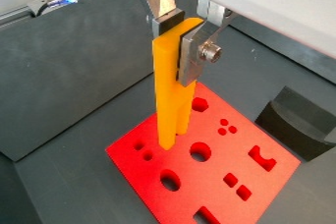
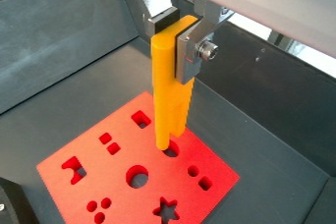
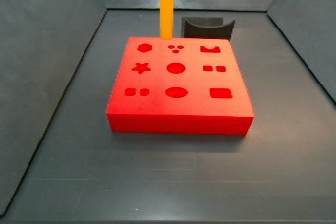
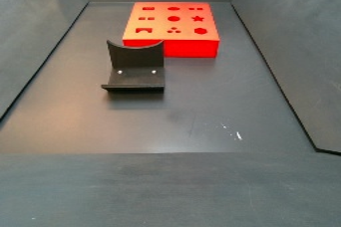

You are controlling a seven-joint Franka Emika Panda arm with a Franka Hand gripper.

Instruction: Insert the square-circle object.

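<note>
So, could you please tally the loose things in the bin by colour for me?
Orange: 1, the bar held upright in the gripper above the block.
Red: 1, the flat block with shaped holes.
Dark grey: 1, the curved piece on the floor.
Total: 3.

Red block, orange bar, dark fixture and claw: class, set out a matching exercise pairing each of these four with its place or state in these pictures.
Column one:
1. square-circle object
2. red block
3. fixture
4. claw

Column two:
A. lies flat on the floor, shaped holes facing up
B. stands on the floor apart from the red block
C. hangs upright, lower end well above the block
D. shut on the top of the orange bar

Pairs: 1-C, 2-A, 3-B, 4-D
</note>
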